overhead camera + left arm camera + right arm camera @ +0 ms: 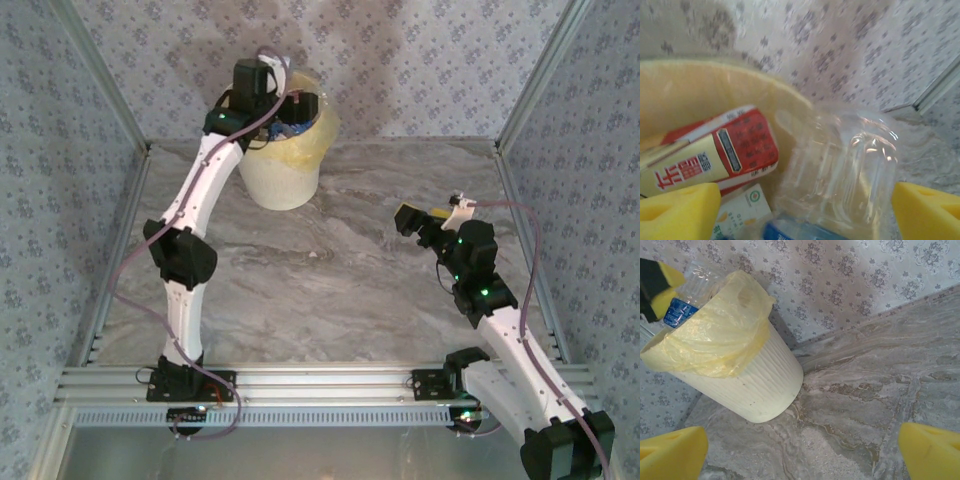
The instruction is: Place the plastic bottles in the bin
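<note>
The cream-yellow bin point(290, 175) with its yellowish bag stands at the back of the table, left of centre. My left gripper point(283, 108) hangs over its mouth. In the left wrist view, a clear plastic bottle point(840, 165) with a blue label sits between the wide-apart yellow pads point(680, 210), blurred, touching neither pad firmly; the left gripper point(806, 212) is open. Inside the bin point(690, 85) lie a red-and-cream carton and a white one point(747, 207). From the right wrist, the blue-labelled bottle point(687, 300) pokes above the bin's rim point(755, 385). My right gripper point(432, 212) is open over bare table, holding nothing.
A grey marbled table point(350, 270) lies between patterned walls, with metal frame rails point(300, 385) along the near edge and the sides. The right gripper point(802, 455) looks at the bin from the tabletop to its right.
</note>
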Controlling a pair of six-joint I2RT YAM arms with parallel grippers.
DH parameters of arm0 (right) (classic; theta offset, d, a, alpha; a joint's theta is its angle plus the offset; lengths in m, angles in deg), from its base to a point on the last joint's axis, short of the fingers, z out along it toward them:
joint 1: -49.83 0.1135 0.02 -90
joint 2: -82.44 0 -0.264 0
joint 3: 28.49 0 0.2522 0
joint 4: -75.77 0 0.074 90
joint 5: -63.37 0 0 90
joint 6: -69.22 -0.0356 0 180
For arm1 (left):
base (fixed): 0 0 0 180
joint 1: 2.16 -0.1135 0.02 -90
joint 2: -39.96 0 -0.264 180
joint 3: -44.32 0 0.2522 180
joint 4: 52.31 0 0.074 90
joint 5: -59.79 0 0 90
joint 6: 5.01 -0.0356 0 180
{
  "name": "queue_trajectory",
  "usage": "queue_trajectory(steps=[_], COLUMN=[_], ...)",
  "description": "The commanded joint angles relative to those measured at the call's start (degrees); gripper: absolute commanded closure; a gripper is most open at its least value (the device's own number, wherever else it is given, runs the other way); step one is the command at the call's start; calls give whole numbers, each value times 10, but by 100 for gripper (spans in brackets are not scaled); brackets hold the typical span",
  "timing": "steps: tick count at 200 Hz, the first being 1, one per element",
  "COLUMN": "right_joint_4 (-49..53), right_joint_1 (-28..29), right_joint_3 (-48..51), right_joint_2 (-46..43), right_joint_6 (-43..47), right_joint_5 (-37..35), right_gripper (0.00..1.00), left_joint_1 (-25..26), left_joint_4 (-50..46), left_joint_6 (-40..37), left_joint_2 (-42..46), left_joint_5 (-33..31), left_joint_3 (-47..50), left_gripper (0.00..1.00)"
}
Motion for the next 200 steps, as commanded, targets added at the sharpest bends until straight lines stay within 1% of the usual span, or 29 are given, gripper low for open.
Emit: queue_trajectory(steps=[1,10,33,41,52,63,86,93,111,131,143,156,162,170,180,200], right_joint_4=[6,5,5,6,5,4,5,4,3,2,4,8,9,8,7,6], right_joint_1=[-2,-2,-2,-2,-2,-2,-2,-2,-2,-2,-2,-2,-2,-2,-2,-2], right_joint_3=[-4,-3,-3,-4,-3,-4,-3,-4,-4,-2,-2,-3,-2,-2,-2,-4], right_joint_2=[-5,-4,-4,-3,-3,-2,-1,-1,2,1,2,1,1,2,3,5], right_joint_6=[10,10,10,9,9,10,9,8,8,8,8,8,8,8,8,9], right_joint_5=[-11,-12,-11,-12,-12,-13,-15,-15,-16,-16,-15,-13,-13,-13,-13,-13], right_gripper=[0,0,0,0,0,0,0,0,0,0,0,0,0,0,0,0], left_joint_1=[1,0,-2,-3,-5,-6,-6,-7,-8,-13,-21,-26,-25,-25,-25,-25], left_joint_4=[-68,-90,-155,-166,-169,-173,-190,-190,-180,-171,-174,-180,-182,-182,-183,-178], left_joint_6=[-27,-29,-31,-30,-30,-31,-27,-23,-19,-29,-32,-40,-43,-49,-56,-69], left_joint_2=[-20,-30,-63,-67,-65,-62,-51,-45,-29,-22,-23,-27,-30,-35,-43,-56], left_joint_5=[-60,-81,-165,-182,-189,-178,-116,-105,-109,-137,-123,-89,-88,-85,-79,-46], left_joint_3=[-22,-28,-77,-86,-88,-95,-137,-147,-157,-158,-157,-157,-157,-155,-155,-154], left_gripper=[16,20,27,27,27,24,18,17,15,16,16,15,13,12,16,32])
